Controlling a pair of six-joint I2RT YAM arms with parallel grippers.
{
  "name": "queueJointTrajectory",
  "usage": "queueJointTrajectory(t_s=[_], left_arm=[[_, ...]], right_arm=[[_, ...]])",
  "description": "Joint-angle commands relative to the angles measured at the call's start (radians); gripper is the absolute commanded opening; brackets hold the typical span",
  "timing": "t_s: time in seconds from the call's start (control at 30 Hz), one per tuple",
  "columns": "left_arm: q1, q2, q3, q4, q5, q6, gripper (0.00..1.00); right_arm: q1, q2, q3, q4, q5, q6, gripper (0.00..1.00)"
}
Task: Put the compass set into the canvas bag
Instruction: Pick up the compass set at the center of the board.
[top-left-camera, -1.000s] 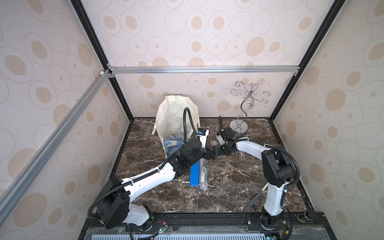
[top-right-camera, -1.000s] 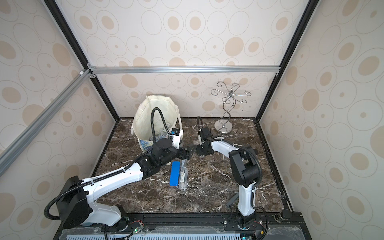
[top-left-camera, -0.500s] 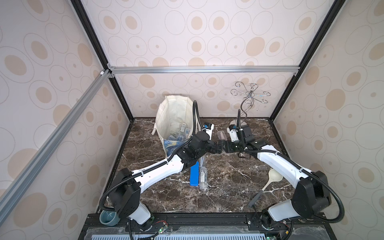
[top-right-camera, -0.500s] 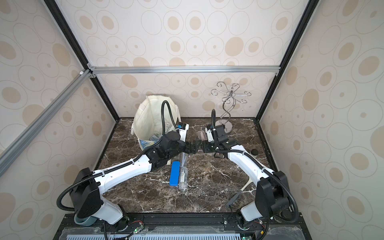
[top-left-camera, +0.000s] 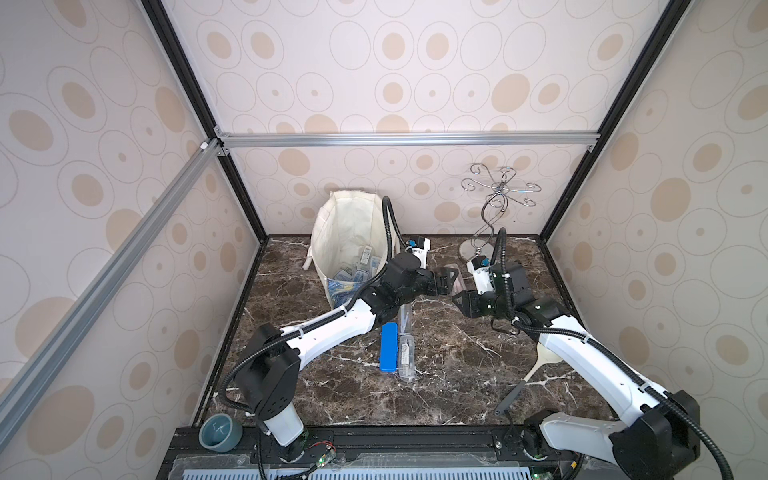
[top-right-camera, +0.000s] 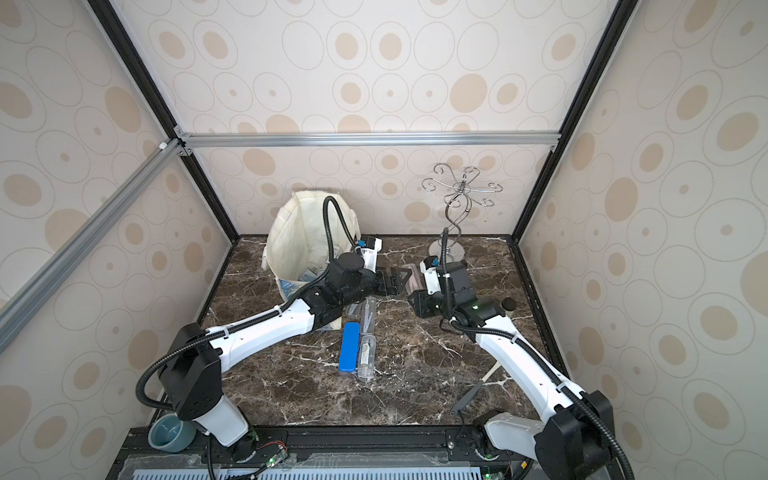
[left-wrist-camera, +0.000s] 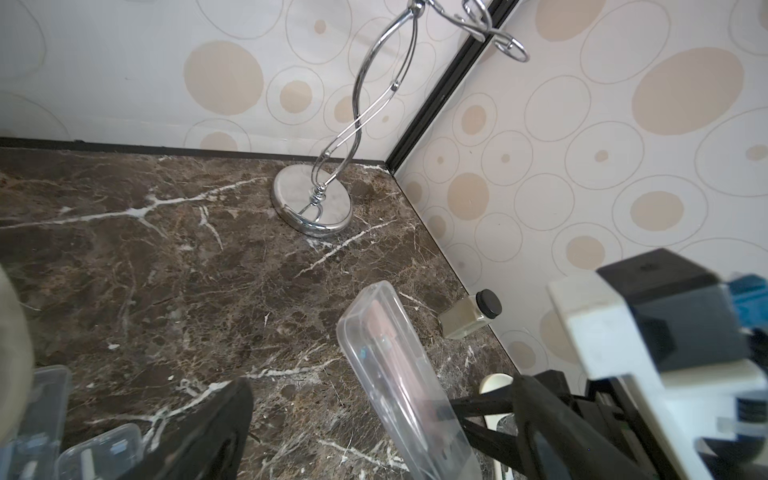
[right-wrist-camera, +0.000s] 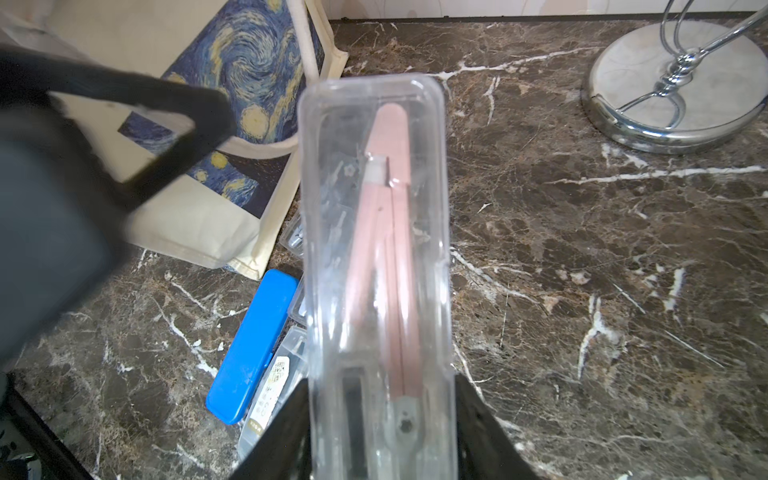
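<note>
My right gripper (right-wrist-camera: 380, 432) clamps narrowly on the clear-cased compass set (right-wrist-camera: 376, 232), near the canvas bag (top-left-camera: 345, 232); the frame edge cuts off my fingertips. Between bag and case, my left gripper (top-left-camera: 445, 279) gapes wide, blurred up close, and its arm hides part of the bag's print.

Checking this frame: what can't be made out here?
- Canvas bag contents: too small in both top views, partly behind the left arm.
- Clear cases beside the blue case: far ends under the left arm; labels unreadable.
- Left gripper touching the compass case or not: blurred in the right wrist view, tiny in top views.
</note>
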Motion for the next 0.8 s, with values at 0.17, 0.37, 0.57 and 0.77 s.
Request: queueJointTrajectory(t_s=[0.17,0.37,0.57,0.77], left_arm=[[0.007,0.052,0.061,0.054,0.098,-0.075,0.83],[0.010,0.055,0.011,0.212,0.168,-0.114,0.55],[0.015,0.065,0.002,0.255,0.205,-0.137,0.34],[0.018,0.073,0.003,0.257,0.212,-0.138,0.25]], right_arm=[[-0.005,-0.035,-0.009,0.050,-0.046,0.008,0.49],[-0.005,-0.038,-0.009,0.072,-0.067,0.022,0.49],[-0.005,-0.040,-0.005,0.096,-0.081,0.034,0.49],[-0.005,-0.033,0.002,0.114,-0.093,0.041,0.49]])
